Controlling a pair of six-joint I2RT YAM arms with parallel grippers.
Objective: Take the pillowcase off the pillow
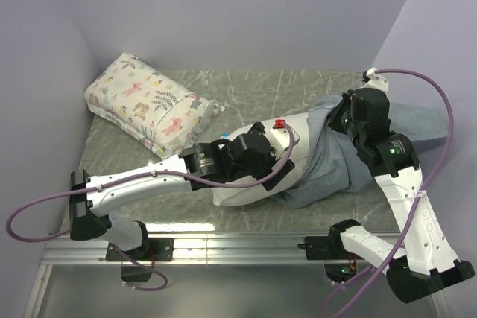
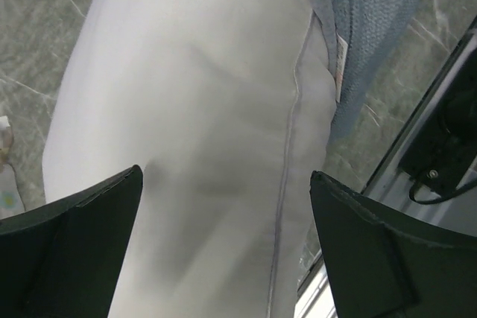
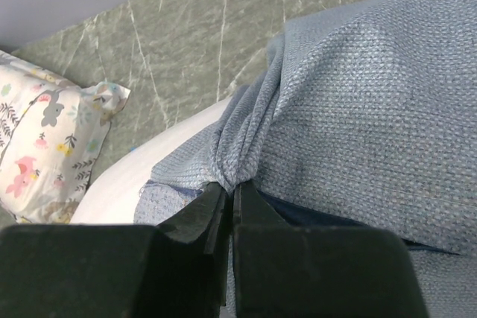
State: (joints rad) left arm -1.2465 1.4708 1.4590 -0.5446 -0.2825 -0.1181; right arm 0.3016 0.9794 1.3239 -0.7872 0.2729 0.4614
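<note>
The left tool [image 2: 227, 176] stands wide open over the bare white pillow [image 2: 201, 94], which lies at the middle of the tabletop [image 1: 246, 87]. The right tool [image 3: 229, 188] is clamped on a bunched fold of the pillowcase [image 3: 358, 109], which covers the pillow's right end, pale side out.

White arm links [image 1: 127, 190], black joints [image 1: 223, 160], looping purple cables [image 1: 410, 72]

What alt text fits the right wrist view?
The right gripper, jaws shut, pinches a bunched fold of the blue-grey pillowcase. The plain white pillow pokes out of the case at left, with a floral-print pillow beyond it on the grey marbled table.
</note>
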